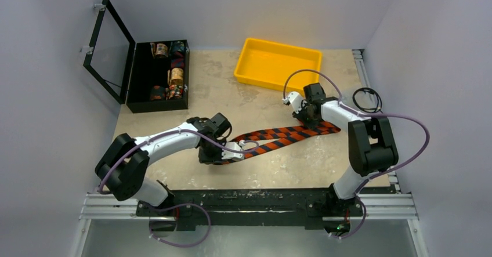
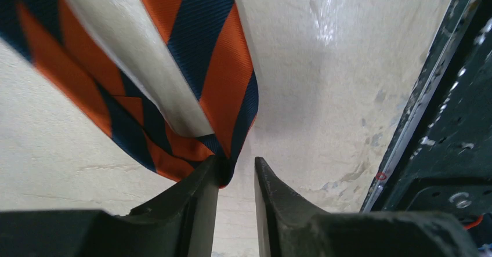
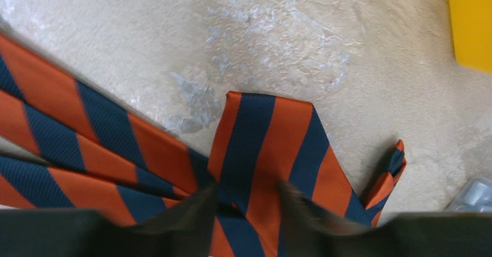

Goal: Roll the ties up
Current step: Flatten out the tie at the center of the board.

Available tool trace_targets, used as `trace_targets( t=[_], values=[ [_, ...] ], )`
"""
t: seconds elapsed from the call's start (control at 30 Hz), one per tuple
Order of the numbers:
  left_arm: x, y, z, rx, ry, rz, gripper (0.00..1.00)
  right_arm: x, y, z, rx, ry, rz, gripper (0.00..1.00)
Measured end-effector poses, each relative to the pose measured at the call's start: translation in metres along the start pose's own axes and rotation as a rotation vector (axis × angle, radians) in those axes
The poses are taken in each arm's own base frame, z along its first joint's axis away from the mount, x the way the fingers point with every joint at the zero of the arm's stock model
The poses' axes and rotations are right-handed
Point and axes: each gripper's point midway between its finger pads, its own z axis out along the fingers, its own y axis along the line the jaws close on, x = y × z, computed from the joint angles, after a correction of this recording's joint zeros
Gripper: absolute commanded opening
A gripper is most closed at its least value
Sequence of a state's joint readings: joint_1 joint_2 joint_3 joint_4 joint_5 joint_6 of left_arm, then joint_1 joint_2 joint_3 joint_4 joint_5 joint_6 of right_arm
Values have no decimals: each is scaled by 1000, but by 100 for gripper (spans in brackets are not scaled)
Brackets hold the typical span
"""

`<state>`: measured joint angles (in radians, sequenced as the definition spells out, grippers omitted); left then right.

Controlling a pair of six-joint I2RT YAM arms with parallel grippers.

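The tie (image 1: 278, 136), striped orange and dark navy, lies folded double across the middle of the table. My left gripper (image 1: 232, 151) is at its left, folded end. In the left wrist view the jaws (image 2: 237, 167) stand a little apart with bare table between them, and the tie's fold (image 2: 214, 65) touches the left fingertip (image 2: 210, 170). My right gripper (image 1: 303, 116) is low over the right end. In the right wrist view its blurred fingers (image 3: 246, 190) are spread over the tie's wide end (image 3: 261, 141), with a narrow tip beside it (image 3: 390, 173).
An empty yellow tray (image 1: 278, 65) stands at the back middle and shows in the right wrist view (image 3: 473, 25). An open black box (image 1: 139, 77) at the back left holds several patterned rolls. A black cable ring (image 1: 366, 99) lies at the right edge. The front rail (image 2: 441, 94) runs close to the left gripper.
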<state>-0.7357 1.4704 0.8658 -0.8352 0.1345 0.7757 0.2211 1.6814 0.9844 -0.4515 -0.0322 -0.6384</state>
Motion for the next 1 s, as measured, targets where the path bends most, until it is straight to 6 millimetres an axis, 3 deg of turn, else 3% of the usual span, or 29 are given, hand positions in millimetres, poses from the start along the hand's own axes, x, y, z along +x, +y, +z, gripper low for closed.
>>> trace_targets(
  t=[0.07, 0.1, 0.2, 0.37, 0.53, 0.67, 0.73, 0.8, 0.9, 1.0],
  values=[
    [10, -2, 2, 11, 26, -3, 2, 7, 0, -5, 7, 7, -2, 0],
    [15, -1, 2, 16, 33, -13, 0, 11, -2, -10, 13, 10, 9, 0],
    [30, 5, -2, 21, 39, -78, 0, 18, -15, -30, 41, -10, 55, 0],
    [56, 8, -15, 41, 29, -196, 0, 30, -37, -82, 101, -95, 149, 0],
    [64, 1, -30, 80, 4, -239, 0, 57, -34, -119, 140, -114, 175, 0],
    [72, 11, -40, 92, -12, -322, 0, 105, -18, -120, 135, -33, 203, 1],
    [77, 21, -44, 94, -16, -367, 0, 132, -11, -118, 133, 20, 225, 11],
    [81, 32, -47, 97, -21, -409, 0, 155, -5, -116, 127, 72, 257, 14],
    [83, 47, -49, 106, -31, -459, 0, 172, -8, -115, 128, 114, 299, 20],
    [82, 57, -47, 115, -30, -497, 7, 176, -17, -112, 117, 134, 331, 36]
  ],
)
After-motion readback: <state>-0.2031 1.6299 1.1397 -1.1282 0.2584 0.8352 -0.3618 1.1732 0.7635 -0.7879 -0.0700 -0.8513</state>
